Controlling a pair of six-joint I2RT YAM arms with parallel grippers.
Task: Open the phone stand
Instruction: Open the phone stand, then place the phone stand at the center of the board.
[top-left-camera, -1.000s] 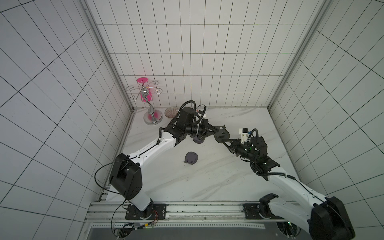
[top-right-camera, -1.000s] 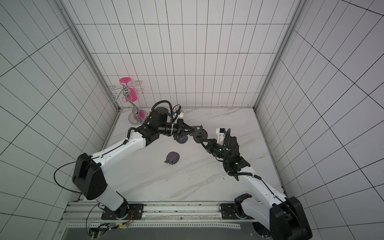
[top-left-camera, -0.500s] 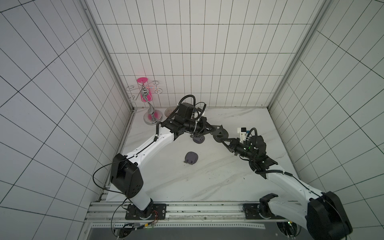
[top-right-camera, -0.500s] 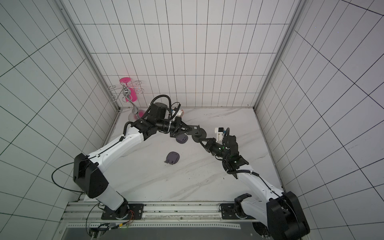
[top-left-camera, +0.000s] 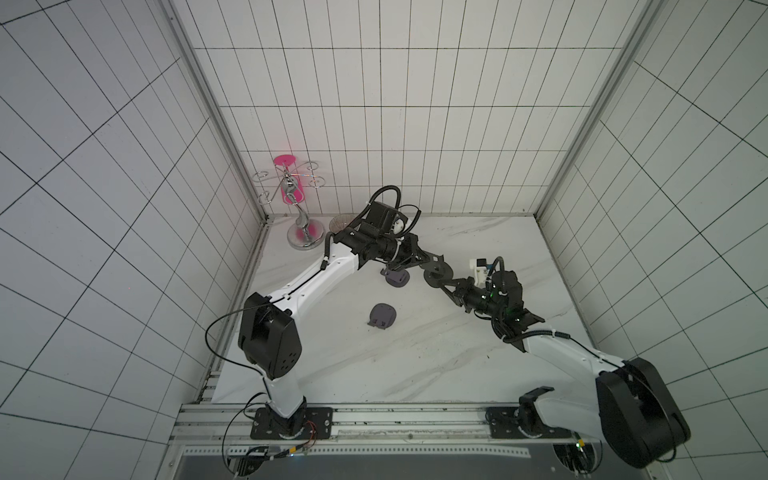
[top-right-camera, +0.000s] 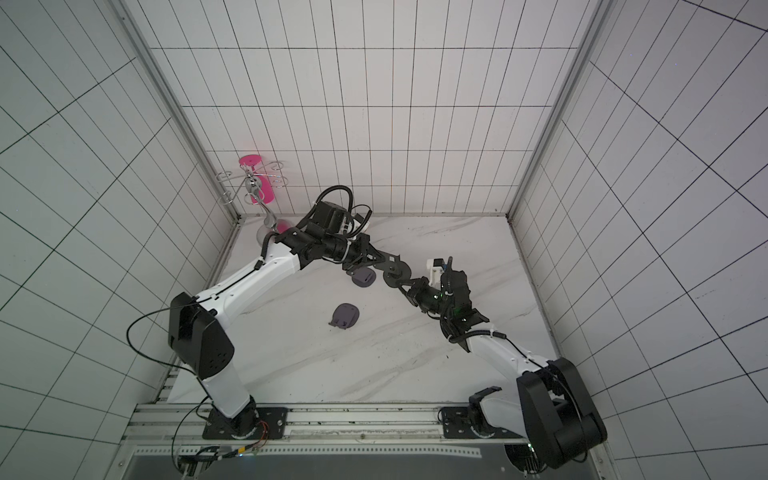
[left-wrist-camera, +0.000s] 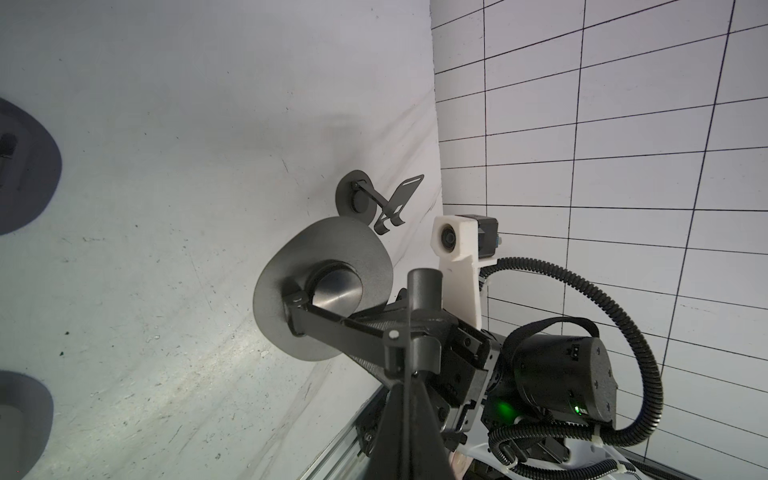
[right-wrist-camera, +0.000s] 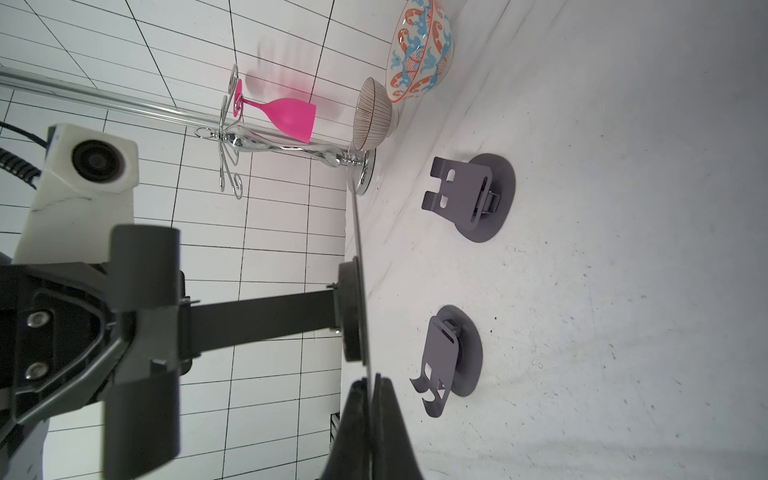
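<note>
A: Two sets of jaws, state?
B: Both clamped on the phone stand, left on its phone-rest plate, right on its disc edge; stand held between them, above the surface.

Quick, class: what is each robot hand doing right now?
Left hand: closed on the phone-rest plate of the black phone stand.
Right hand: closed on that stand's round base rim.

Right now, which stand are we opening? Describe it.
Over the marble table, between left gripper and right gripper, hangs the black phone stand, pinched by both. Both grey stands sit on the table; this one is black and airborne.
</note>
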